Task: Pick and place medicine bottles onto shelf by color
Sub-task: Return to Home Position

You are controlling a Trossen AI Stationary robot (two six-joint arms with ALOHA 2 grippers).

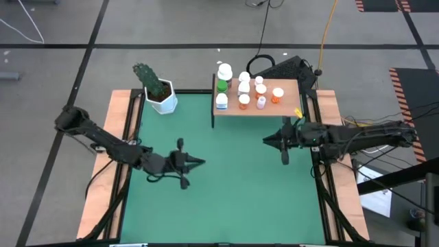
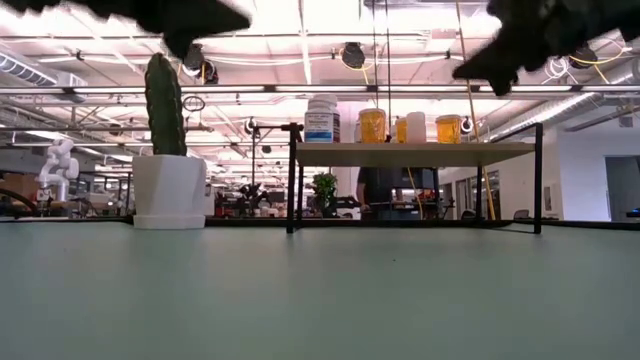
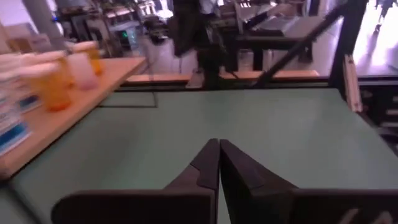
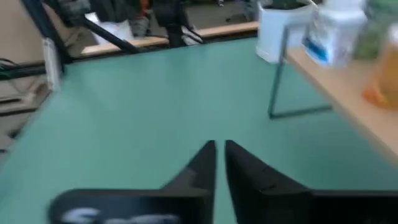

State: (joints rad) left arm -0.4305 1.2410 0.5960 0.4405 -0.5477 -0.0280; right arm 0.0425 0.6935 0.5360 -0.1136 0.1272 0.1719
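Bottles point(image 1: 245, 87) are being supported upright by the shelf point(image 1: 288, 108) (at the far edge of the mat point(image 1: 233, 199), near the cactus point(image 1: 154, 81)). The left gripper point(image 1: 202, 162) and the right gripper point(image 1: 266, 140) are being held above the mat, tips facing each other, jaws closed and empty.

Medicine bottles point(image 3: 11, 118) on shelf point(image 3: 68, 121), half beyond left wrist view's edge.

A cactus point(image 1: 152, 79) in a white hexagonal pot point(image 1: 170, 104) stands at the green mat's point(image 1: 233, 192) far left corner. Wooden strips point(image 1: 97, 192) edge the mat; a yellow cable point(image 1: 329, 31) lies beyond.
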